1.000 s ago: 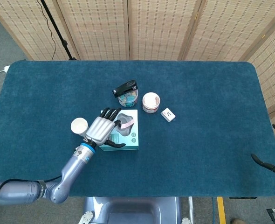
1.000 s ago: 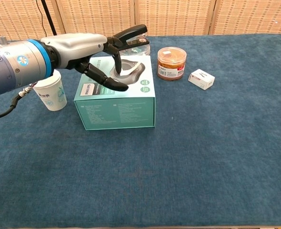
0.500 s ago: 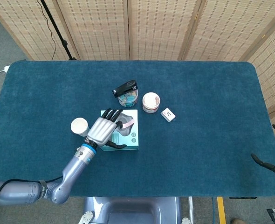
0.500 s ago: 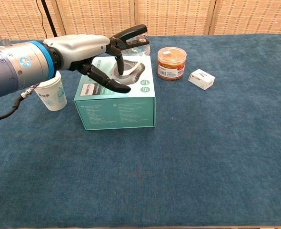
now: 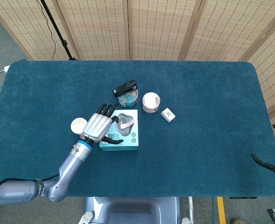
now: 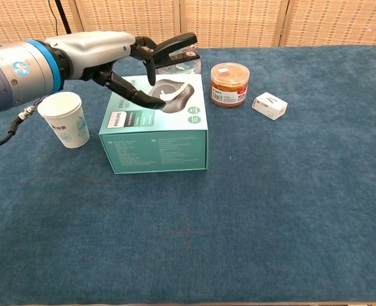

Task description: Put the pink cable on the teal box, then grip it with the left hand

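Note:
The teal box (image 5: 128,139) (image 6: 155,143) stands left of the table's middle. The pink cable (image 5: 125,122) (image 6: 176,93) lies on its top, toward the far right part. My left hand (image 5: 97,127) (image 6: 121,60) hovers over the box's left side with its fingers spread, holding nothing. Its fingertips (image 6: 151,71) hang just left of the cable, and the thumb points toward it from the near side. My right hand (image 5: 273,161) shows only at the far right edge of the head view, fingers apart and empty.
A paper cup (image 5: 78,125) (image 6: 66,119) stands left of the box. Behind the box a black stapler (image 5: 125,87) (image 6: 173,46) lies on a clear jar. A lidded snack jar (image 5: 151,101) (image 6: 230,83) and a small white box (image 5: 168,115) (image 6: 269,105) sit to the right.
My left hand has moved slightly to the left. The cable stays lying on the box top, and the cup is now uncovered.

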